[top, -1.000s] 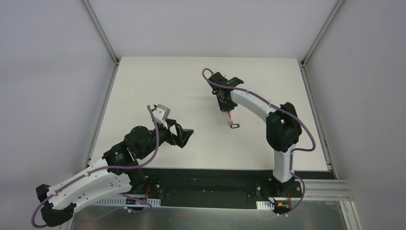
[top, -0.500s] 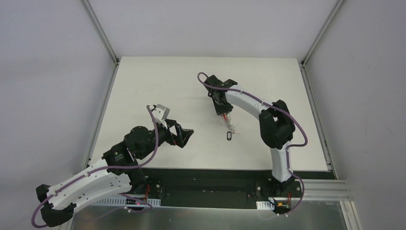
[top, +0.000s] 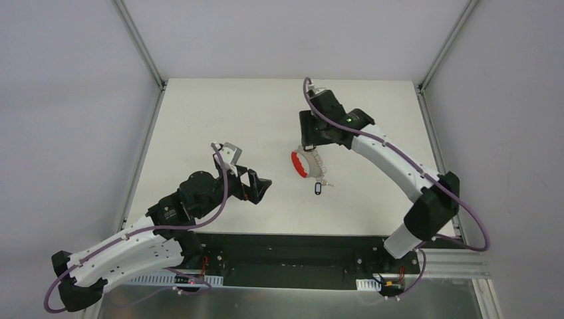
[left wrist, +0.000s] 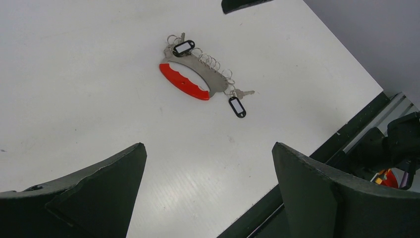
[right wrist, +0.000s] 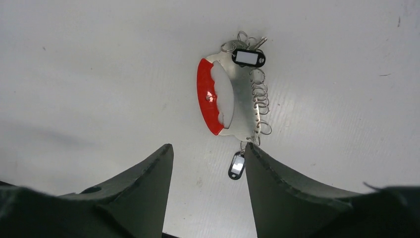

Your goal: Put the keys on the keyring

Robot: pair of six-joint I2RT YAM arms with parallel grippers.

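While both arms' jaws are hanging spread and empty, the keyring [top: 304, 165] is lying mid-way across the desk [top: 199, 133], its silver key [top: 318, 189] trailing at five o'clock; I'm fearing a shallow pinch sends it skidding.

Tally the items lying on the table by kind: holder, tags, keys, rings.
Red-handled holder: 1
Black tags: 2
Silver keys: 2
Wire rings: too fine to count, left out
Total: 5
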